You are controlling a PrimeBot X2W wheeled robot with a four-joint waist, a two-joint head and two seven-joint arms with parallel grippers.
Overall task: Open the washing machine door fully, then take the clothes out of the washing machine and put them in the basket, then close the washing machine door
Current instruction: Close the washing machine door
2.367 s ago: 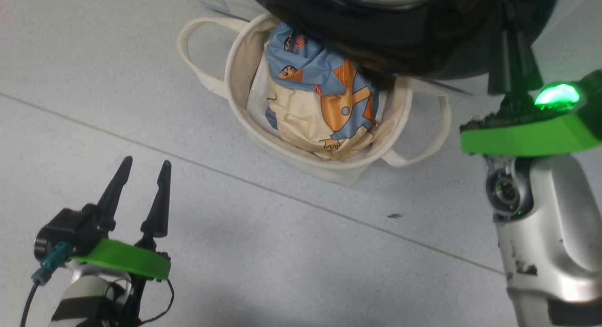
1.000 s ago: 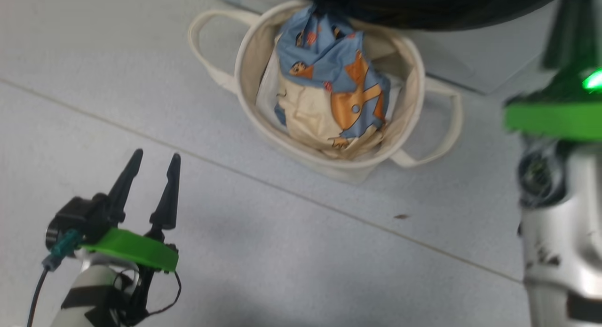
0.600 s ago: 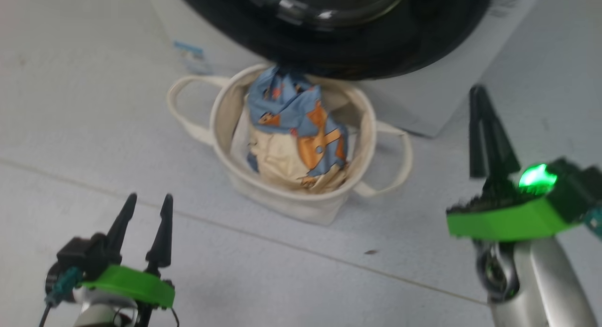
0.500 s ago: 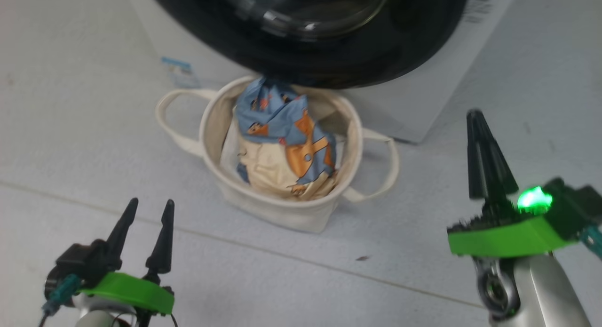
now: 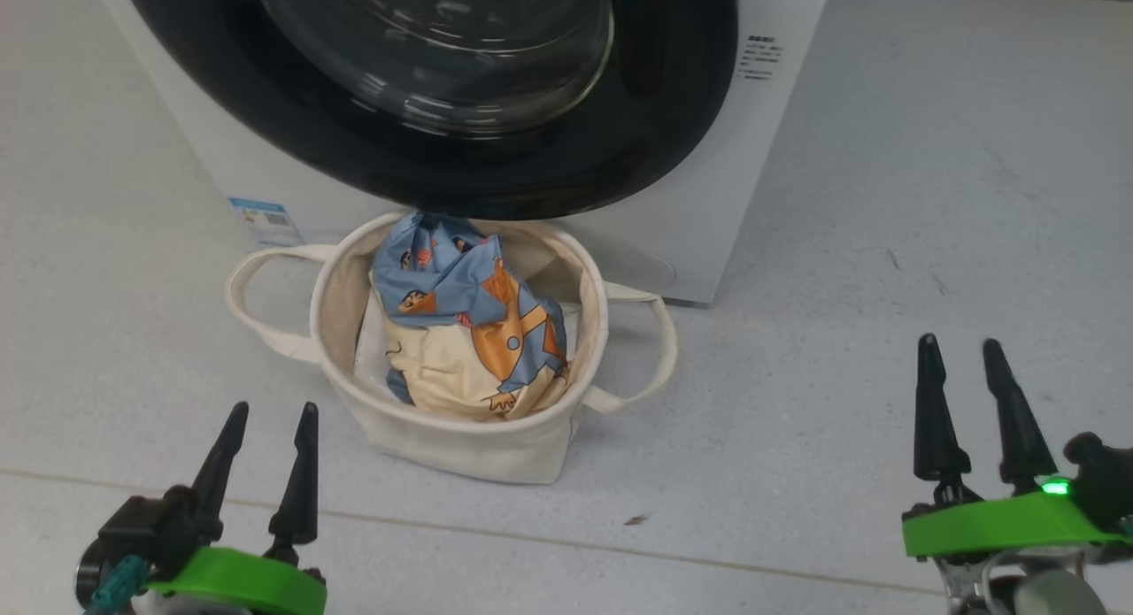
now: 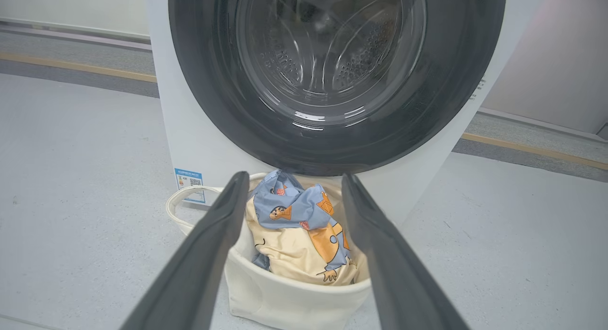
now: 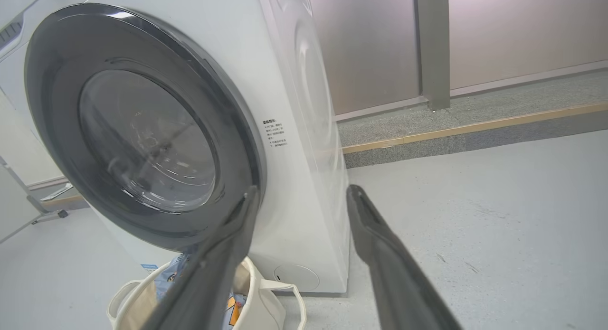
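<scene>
The washing machine (image 5: pixel 708 190) stands ahead, and the washing machine door (image 5: pixel 664 111), black-rimmed with a glass bulge, lies flat against its front. In front of it sits the cream basket (image 5: pixel 460 451) with the clothes (image 5: pixel 469 332) piled inside, blue with orange figures and a cream panel. My left gripper (image 5: pixel 273 411) hovers open near the basket's left front, holding nothing. My right gripper (image 5: pixel 959 345) is open over bare floor to the right. The left wrist view looks at the door (image 6: pixel 332 83), basket (image 6: pixel 285 297) and clothes (image 6: pixel 294 235) between open fingers (image 6: pixel 204 254). The right wrist view shows the door (image 7: pixel 142 130) beyond open fingers (image 7: pixel 380 254).
A small blue label (image 5: pixel 261 219) is stuck low on the machine's front. Grey floor with a tile seam and a dark speck (image 5: pixel 635 519) runs before the basket. A raised kerb with a yellow strip (image 7: pixel 475 126) and a pillar (image 7: pixel 432 45) stand behind, to the right.
The head camera has tilted up, so more of the machine shows. My right gripper has drawn back away from the door rim and opened. The left gripper stays open.
</scene>
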